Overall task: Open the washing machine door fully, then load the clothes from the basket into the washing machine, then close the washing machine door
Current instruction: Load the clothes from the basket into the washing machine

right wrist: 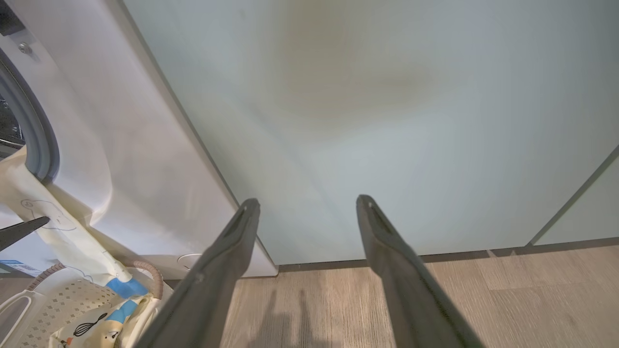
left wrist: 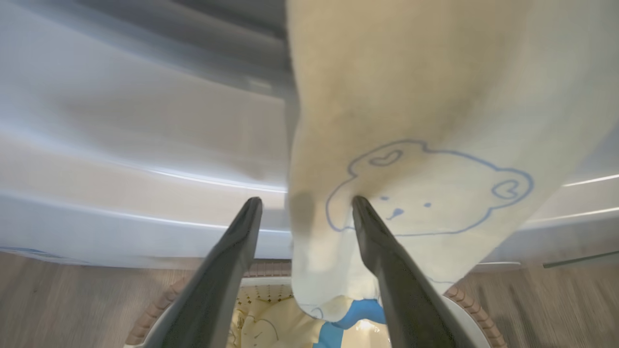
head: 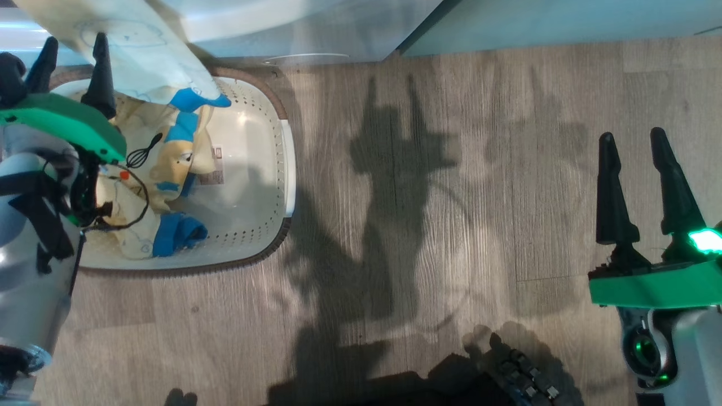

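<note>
The left gripper (head: 76,48) hangs open over the basket (head: 265,186), which stands on the floor (head: 423,225) against the washing machine (right wrist: 121,145). Just past its fingertips a yellow garment (head: 141,51) hangs lengthwise from the machine's opening, its blue end pointing into the basket. The right gripper (head: 632,138) is open over the floor, well apart.

The hanging garment (head: 135,51) is cut by the head view's top edge; the left forearm (head: 28,242) hides part of the basket (head: 260,230).
</note>
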Motion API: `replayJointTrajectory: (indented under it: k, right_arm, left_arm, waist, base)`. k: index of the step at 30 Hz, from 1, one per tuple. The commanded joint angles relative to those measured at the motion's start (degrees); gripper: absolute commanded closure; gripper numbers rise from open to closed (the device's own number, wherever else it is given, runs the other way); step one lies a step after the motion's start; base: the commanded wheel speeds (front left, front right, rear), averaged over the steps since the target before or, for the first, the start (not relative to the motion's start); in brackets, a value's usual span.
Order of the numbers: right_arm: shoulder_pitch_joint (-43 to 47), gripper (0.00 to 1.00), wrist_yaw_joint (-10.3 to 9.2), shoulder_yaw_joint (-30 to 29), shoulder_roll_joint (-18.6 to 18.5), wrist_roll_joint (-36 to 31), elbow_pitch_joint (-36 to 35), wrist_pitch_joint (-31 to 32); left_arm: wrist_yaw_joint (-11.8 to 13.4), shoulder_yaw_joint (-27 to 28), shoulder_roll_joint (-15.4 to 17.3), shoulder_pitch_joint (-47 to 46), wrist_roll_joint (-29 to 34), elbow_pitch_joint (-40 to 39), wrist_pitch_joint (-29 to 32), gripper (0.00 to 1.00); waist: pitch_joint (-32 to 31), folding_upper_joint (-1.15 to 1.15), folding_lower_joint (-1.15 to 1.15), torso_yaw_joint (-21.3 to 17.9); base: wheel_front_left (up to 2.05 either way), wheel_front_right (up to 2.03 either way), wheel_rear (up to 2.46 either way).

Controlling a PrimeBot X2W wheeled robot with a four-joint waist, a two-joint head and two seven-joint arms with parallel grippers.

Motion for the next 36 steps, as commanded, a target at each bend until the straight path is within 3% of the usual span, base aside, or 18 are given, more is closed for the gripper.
replayJointTrajectory:
  k: [1,10,11,12,23,27,36]
  right_arm:
    - [0.07,0.00,-0.16,0.97,-0.63,0.46,-1.58,-0.38]
    - [-0.01,0.00,-0.16,0.71,-0.63,0.62,-1.47,-0.38]
    - [0.06,0.00,-0.16,0.67,-0.63,0.54,-1.48,-0.38]
    - [0.13,0.00,-0.16,0.65,-0.63,0.47,-1.49,-0.38]
    - [1.04,0.00,-0.16,0.26,-0.63,-0.01,-1.22,-0.38]
    - [1.72,0.00,-0.16,-0.43,-0.63,-0.16,-1.33,-0.38]
    - [2.16,0.00,-0.16,-1.62,-0.63,-0.80,-1.62,-0.38]
  left_arm:
    - [-0.53,1.66,3.13,-1.12,0.55,-0.41,-0.69,0.00]
    - [-4.08,1.11,2.86,-1.76,1.14,1.26,-1.19,0.01]
    - [-4.32,1.06,2.76,-1.61,1.25,1.21,-1.21,0.34]
    - [-4.55,0.97,2.66,-1.44,1.40,1.07,-1.23,1.00]
    - [-6.25,1.00,0.99,2.72,0.56,-1.60,-1.28,1.00]
    - [-5.31,0.71,1.19,4.75,0.73,-5.28,-0.86,1.00]
    - [-2.03,1.11,3.54,8.49,-0.11,-17.66,6.28,1.00]
  waist:
    - [0.10,0.00,0.00,-0.01]
    - [-0.20,0.00,0.00,0.56]
    - [-0.31,0.00,0.00,0.69]
    - [-0.41,0.00,0.00,0.82]
    - [-2.75,0.00,0.00,1.99]
    - [-3.72,0.00,0.00,2.65]
    - [-5.01,0.00,0.00,3.80]
  base:
    - [0.00,0.00,0.00]
    - [0.00,0.00,0.00]
    - [0.00,0.00,0.00]
    - [0.00,0.00,0.00]
    - [0.00,0.00,0.00]
    - [0.00,0.00,0.00]
    - [0.00,0.00,0.00]
